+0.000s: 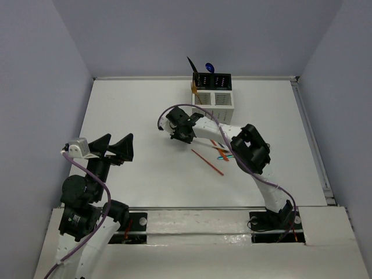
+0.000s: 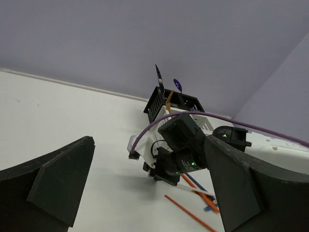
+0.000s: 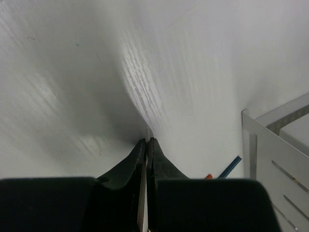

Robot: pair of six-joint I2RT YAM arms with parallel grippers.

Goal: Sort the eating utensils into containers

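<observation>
The containers (image 1: 212, 93) stand at the table's far middle, two black bins behind two white ones. A black knife (image 1: 190, 63), a blue spoon (image 1: 209, 67) and a gold utensil (image 1: 196, 90) stick out of them. My right gripper (image 1: 174, 137) is down at the table, in front and left of the bins. It is shut on a thin silver utensil (image 3: 143, 188), which also shows in the left wrist view (image 2: 195, 190). An orange-red utensil (image 1: 207, 162), a blue one (image 1: 224, 156) and another orange one (image 1: 218, 145) lie under the right arm. My left gripper (image 1: 114, 148) is open and empty, raised at the near left.
The white table has a raised rim along its back (image 1: 145, 78) and right (image 1: 311, 139) edges. A purple cable (image 1: 203, 111) arcs over the right arm. In the right wrist view the white bin's slotted wall (image 3: 275, 145) is close on the right.
</observation>
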